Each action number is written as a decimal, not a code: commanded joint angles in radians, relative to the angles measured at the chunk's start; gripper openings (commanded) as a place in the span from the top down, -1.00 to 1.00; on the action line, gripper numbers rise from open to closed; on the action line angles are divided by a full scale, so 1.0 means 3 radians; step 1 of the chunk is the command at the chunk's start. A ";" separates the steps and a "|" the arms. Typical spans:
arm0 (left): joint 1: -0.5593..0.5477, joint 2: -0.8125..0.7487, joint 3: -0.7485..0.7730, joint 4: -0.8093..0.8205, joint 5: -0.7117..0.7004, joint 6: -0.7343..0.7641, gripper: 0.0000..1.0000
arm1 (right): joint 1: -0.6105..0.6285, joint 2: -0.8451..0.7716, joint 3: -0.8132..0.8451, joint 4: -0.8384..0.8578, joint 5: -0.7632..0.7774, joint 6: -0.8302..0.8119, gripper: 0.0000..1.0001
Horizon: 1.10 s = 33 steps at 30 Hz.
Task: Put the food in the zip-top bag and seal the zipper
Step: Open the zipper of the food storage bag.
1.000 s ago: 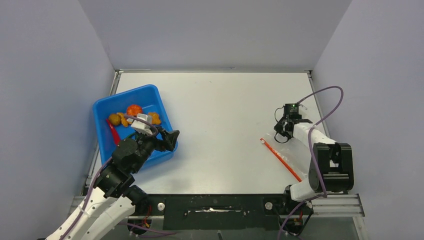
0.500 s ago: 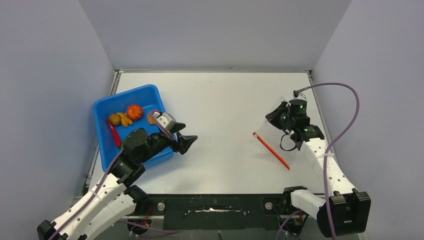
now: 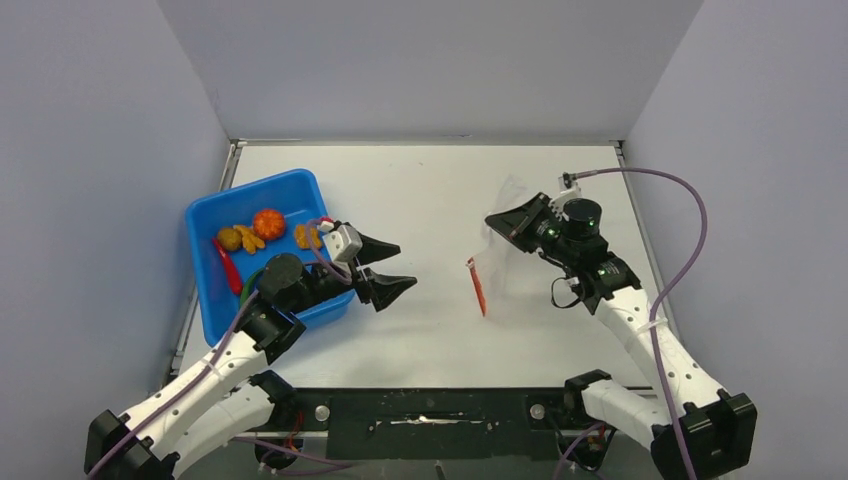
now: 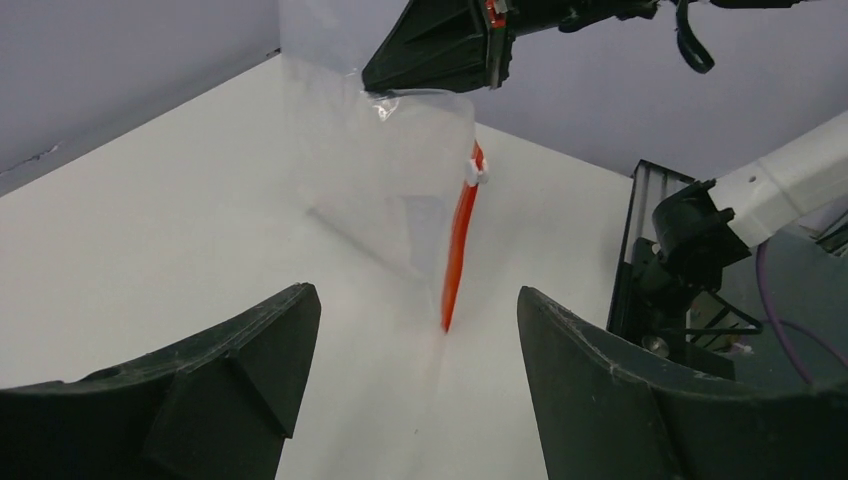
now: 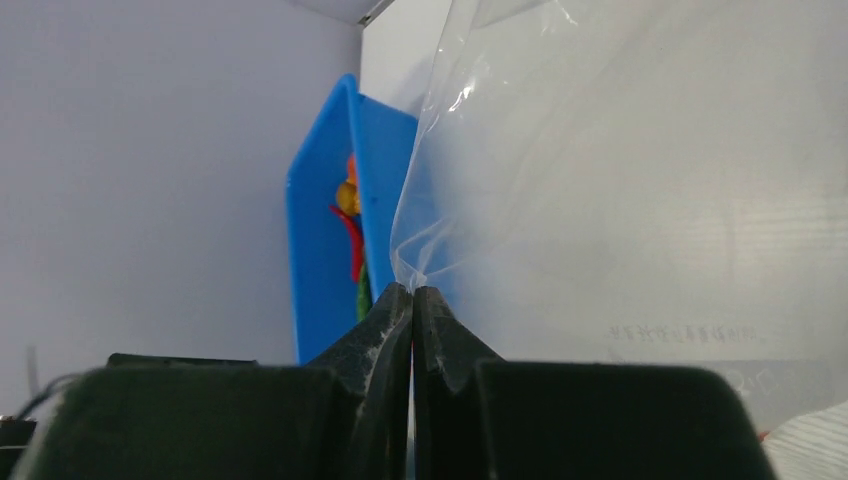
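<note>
**A:** Top view, where's the bag?

**B:** The bag is off the table at right of centre, pinched at one corner by the right gripper. It's clear film and hard to see. The zipper hangs below it as a thin red-orange strip. The left gripper is spread wide with nothing in it, just right of the tray and pointing at the bag.

**A:** Food?

**B:** All in the blue tray: the orange fruit, the yellow-brown lumps, and the chili by the left wall.

**A:** Left wrist?

**B:** The bag hangs dead ahead between my spread fingers, well apart from them. The film is slack and creased. The zipper runs down its right edge with a small white slider near the top. Can't tell if its lower tip touches the table.

**A:** Right wrist?

**B:** The jaws are clamped together on a puckered bit of film, and the sheet fans out up and to the right. The tray shows behind it.
</note>
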 commanded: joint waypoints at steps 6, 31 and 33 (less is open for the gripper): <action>-0.0059 0.0259 -0.0190 0.0798 0.0114 -0.0149 -0.38 | 0.0640 0.0176 0.0269 0.0851 0.0372 0.0757 1.00; -0.0614 0.0835 -0.0371 0.1281 -0.0882 0.0150 -0.19 | 0.0923 0.0239 0.0447 0.0775 0.0748 0.0925 1.00; -0.0665 0.0880 -0.0347 0.1265 -0.1079 0.0213 -0.13 | 0.0931 0.0232 0.0452 0.0770 0.0748 0.0918 1.00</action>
